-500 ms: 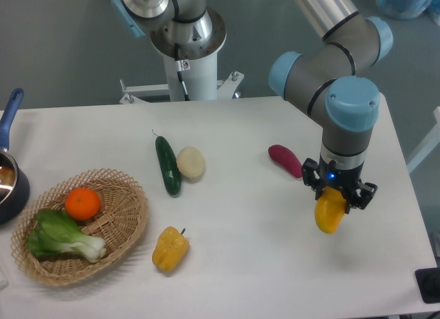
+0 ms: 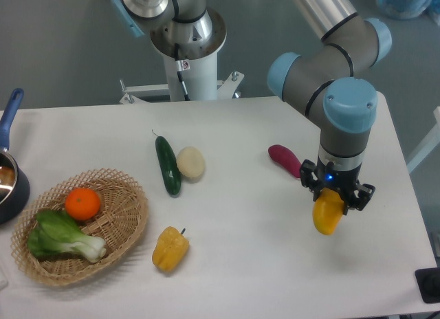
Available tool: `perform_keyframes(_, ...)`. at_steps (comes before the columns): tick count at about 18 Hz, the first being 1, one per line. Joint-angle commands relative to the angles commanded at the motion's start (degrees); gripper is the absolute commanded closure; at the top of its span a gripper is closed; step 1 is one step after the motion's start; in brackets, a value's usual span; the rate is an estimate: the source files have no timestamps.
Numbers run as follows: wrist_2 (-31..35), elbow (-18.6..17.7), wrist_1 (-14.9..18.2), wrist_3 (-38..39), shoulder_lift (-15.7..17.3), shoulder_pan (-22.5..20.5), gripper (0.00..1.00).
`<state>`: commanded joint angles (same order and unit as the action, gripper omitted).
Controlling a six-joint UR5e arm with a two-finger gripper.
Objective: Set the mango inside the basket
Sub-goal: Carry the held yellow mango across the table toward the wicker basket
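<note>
The mango, yellow shading to orange, hangs lifted above the right part of the table, with my gripper shut on its upper end. The black fingers hide the top of the fruit. Far to the left, near the front corner, the round tan wicker basket holds an orange and a bok choy.
A yellow bell pepper lies just right of the basket. A cucumber and a pale potato sit mid-table, and a purple sweet potato lies close to the gripper. A dark pot with a blue handle is at the left edge.
The gripper with the mango has shifted very slightly left; nothing else has moved.
</note>
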<state>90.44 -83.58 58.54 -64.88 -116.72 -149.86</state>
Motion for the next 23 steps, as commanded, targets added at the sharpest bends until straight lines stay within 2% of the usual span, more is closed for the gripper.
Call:
perform_keyframes(6,-1.9,-0.1,-0.8,3.8,-0.3,3.7,0.73)
perform_keyframes(8,-2.5,-0.1,-1.0,7.3,-0.3,5.6,0.73)
perform_keyframes(11,-2.9,-0.4,-1.0,7.9,0.2,9.6,0.73)
perform_keyframes(16,-5.5,-1.2,-0.9,9.8,3.7,17.5,0.73)
perform_keyframes(19,-6.4,-1.6,-0.9,13.5,5.3,22.1,0.73)
perform_keyframes(23,-6.8,-6.5,-1.8,13.6,7.7,24.3,0.73)
